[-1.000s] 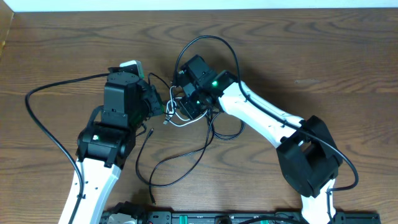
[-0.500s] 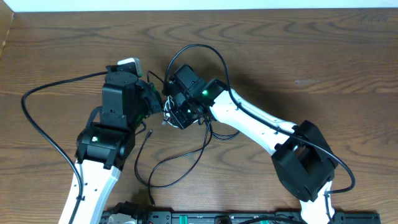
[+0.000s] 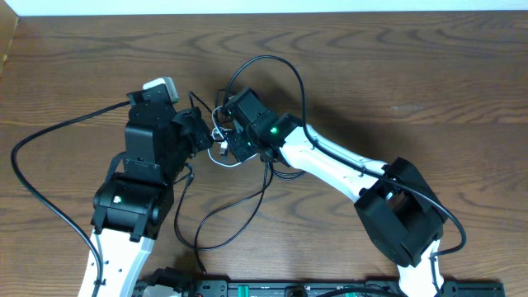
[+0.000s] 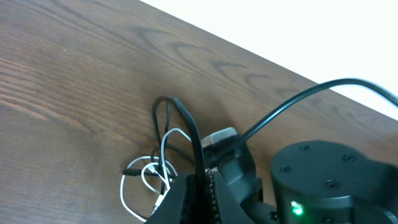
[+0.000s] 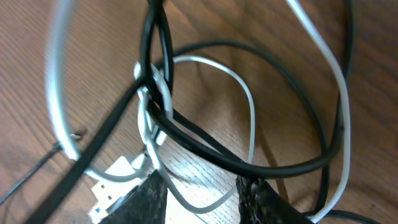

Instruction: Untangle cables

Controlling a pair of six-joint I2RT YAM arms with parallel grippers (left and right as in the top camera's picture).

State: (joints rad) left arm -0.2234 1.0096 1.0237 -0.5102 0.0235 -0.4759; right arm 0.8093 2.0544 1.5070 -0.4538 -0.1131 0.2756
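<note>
Where the two arms meet near the middle of the wooden table (image 3: 412, 82), the cables (image 5: 152, 84) lie in a small knot between the left gripper (image 3: 200, 136) and the right gripper (image 3: 224, 140), the left one held well above the right. In the left wrist view the left gripper's fingers (image 4: 181, 199) are pinched close together on a black cable (image 4: 194, 134), which rises out of the narrow gap, arches over and drops back to the wood beside a white cable (image 4: 163, 148). The right gripper is closing. Its fingers (image 5: 261, 199) stand a little apart, and loops of both colours cross the space just ahead of them without being pinched. There the white cable (image 5: 251, 118) curls in a wide loop, and a black one (image 5: 205, 146) runs slantwise over it. From the knot a loose black strand trails down the table toward the robot's base, between the two arms.
</note>
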